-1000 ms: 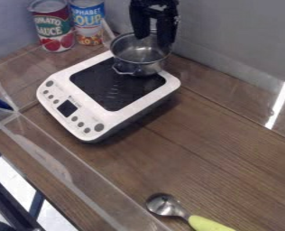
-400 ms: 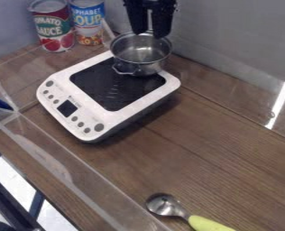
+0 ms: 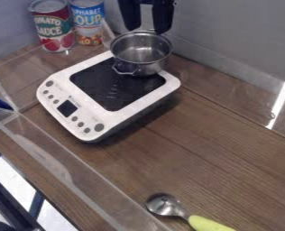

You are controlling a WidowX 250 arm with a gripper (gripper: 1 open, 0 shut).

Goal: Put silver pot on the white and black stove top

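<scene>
The fingers (image 3: 146,13) stand apart at the top edge of the view, empty, and they have climbed from where they hung a second ago: then their dark tips dipped down around the rim of the silver pot (image 3: 140,50), now they are clear above it with a gap between tips and rim. The pot has not followed them up; it sits upright on the far right corner of the white and black stove top (image 3: 107,93), its base near the edge of the black surface rather than over the middle rings, and it looks unmoved across the last second. That reads as a release and a retreat, so the placing seems done, though the pot rests off-centre. Behind stand two cans (image 3: 68,23), and a spoon (image 3: 188,215) lies on the wooden tabletop (image 3: 217,135), well apart
</scene>
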